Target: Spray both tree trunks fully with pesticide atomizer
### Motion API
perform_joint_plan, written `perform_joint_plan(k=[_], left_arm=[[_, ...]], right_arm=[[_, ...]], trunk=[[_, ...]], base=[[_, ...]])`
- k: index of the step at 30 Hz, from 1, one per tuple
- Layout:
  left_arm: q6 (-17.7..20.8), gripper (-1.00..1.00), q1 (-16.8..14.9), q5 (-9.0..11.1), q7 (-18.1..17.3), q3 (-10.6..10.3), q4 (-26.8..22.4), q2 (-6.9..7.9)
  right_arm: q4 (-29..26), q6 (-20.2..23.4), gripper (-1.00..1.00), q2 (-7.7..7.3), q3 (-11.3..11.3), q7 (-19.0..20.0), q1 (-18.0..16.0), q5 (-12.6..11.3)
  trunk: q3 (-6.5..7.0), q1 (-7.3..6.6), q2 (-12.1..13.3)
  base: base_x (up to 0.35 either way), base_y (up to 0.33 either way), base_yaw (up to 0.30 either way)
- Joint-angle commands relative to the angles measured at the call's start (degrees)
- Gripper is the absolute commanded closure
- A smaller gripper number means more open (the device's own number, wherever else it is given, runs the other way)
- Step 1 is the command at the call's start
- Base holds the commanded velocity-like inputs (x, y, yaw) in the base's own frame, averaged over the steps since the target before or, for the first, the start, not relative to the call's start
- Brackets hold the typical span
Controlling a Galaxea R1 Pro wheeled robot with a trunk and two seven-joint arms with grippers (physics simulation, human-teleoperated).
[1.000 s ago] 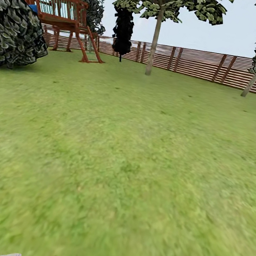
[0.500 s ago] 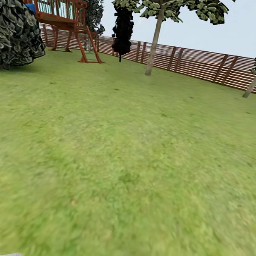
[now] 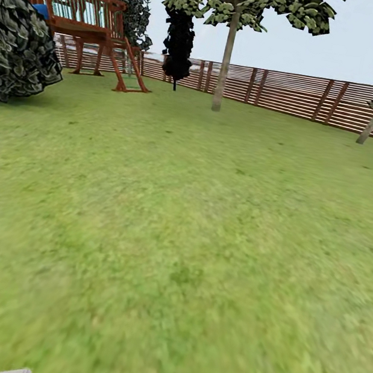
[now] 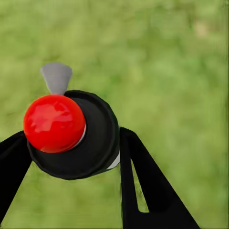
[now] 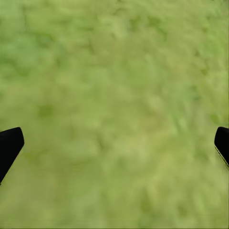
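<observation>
The pesticide atomizer point(image 4: 98, 138), a dark bottle with a round red top point(image 4: 53, 123) and a grey nozzle, sits clamped between the black fingers point(image 4: 138, 176) of my left gripper point(image 4: 71, 136), above blurred grass. My right gripper point(image 5: 114, 143) is open, its two black fingertips wide apart over bare lawn. Far ahead in the head view stands a tree point(image 3: 243, 1) with light-green blocky leaves. Its straight pale tree trunk point(image 3: 224, 65) rises from the garden lawn point(image 3: 180, 222) just before the fence.
A brown slat fence point(image 3: 288, 93) closes the far side. At the far left stand a red wooden playhouse point(image 3: 77, 8) and a dark round bush point(image 3: 21, 47). Two dark narrow trees point(image 3: 180, 32) rise behind, and a dark-leaved tree with a leaning trunk point(image 3: 372, 121) is at the right.
The whole head view has shifted a little: the bush and playhouse slid left and the right-hand tree slid right, as from the camera moving forward. The arms' tips at the bottom edge stay put.
</observation>
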Motion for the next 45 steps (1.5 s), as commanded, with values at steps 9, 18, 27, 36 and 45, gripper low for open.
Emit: perform_joint_plan(k=[9, 18, 27, 36, 45], left_arm=[[0.04, 1.0, 0.0, 0.0, -0.02, 0.03, 0.0, 0.02], [0.05, 1.0, 0.0, 0.0, -0.02, 0.03, 0.0, 0.02], [0.05, 1.0, 0.0, 0.0, -0.02, 0.03, 0.0, 0.02], [0.05, 1.0, 0.0, 0.0, -0.02, 0.02, 0.0, 0.02], [0.05, 1.0, 0.0, 0.0, -0.02, 0.02, 0.0, 0.01]], right_arm=[[0.0, 0.0, -1.0, 0.09, 0.01, 0.0, 0.0, -0.03], [0.0, 0.0, -1.0, 0.09, -0.08, 0.0, 0.0, -0.05], [0.0, 0.0, -1.0, 0.15, -0.08, 0.0, 0.0, -0.05], [0.0, 0.0, -1.0, 0.14, -0.08, 0.0, 0.0, -0.05], [0.0, 0.0, -1.0, 0.0, -0.08, 0.0, 0.0, 0.04]], trunk=[[0.0, 0.0, 0.0], [0.04, 0.0, 0.0], [0.06, 0.0, 0.0], [0.06, 0.0, 0.0], [0.06, 0.0, 0.0]], base=[[0.339, 0.0, 0.0], [0.339, 0.0, -0.047], [0.339, 0.0, -0.023], [0.339, 0.0, 0.0], [0.339, 0.0, 0.0]])
